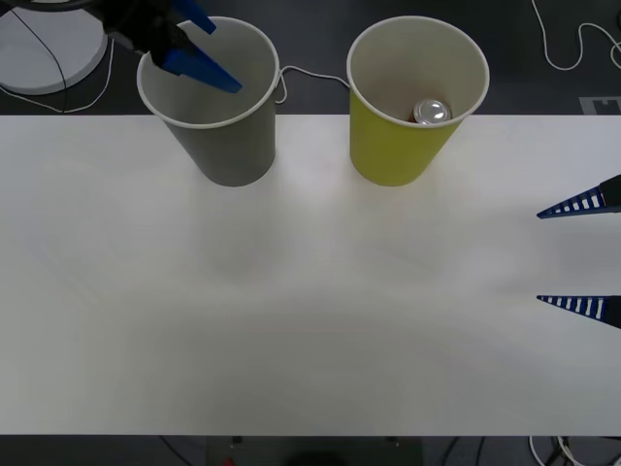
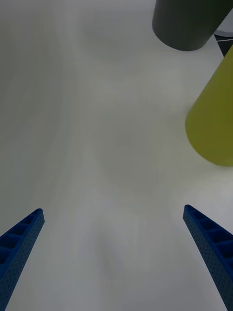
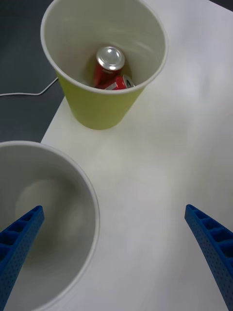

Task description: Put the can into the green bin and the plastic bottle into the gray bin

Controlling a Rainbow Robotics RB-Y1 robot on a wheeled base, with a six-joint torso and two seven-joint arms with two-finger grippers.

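Observation:
The red can (image 1: pixel 432 112) with its silver top (image 3: pixel 109 57) stands inside the green bin (image 1: pixel 393 146) at the back right of the table; a second bit of red metal leans against it. The gray bin (image 1: pixel 228 146) stands to its left, and its pale inside (image 3: pixel 48 218) shows no clear object. The plastic bottle is out of view. My left gripper (image 1: pixel 209 44) hangs open above the gray bin's mouth, holding nothing. My right gripper (image 1: pixel 543 256) is open and holds nothing, low over the table's right edge, pointing left across the bare table in front of the bins (image 2: pixel 213 121).
The white table (image 1: pixel 291 320) stretches bare in front of the bins. Behind its far edge lies dark floor with white cables (image 1: pixel 572 49) and a round white base (image 1: pixel 44 49) at the back left.

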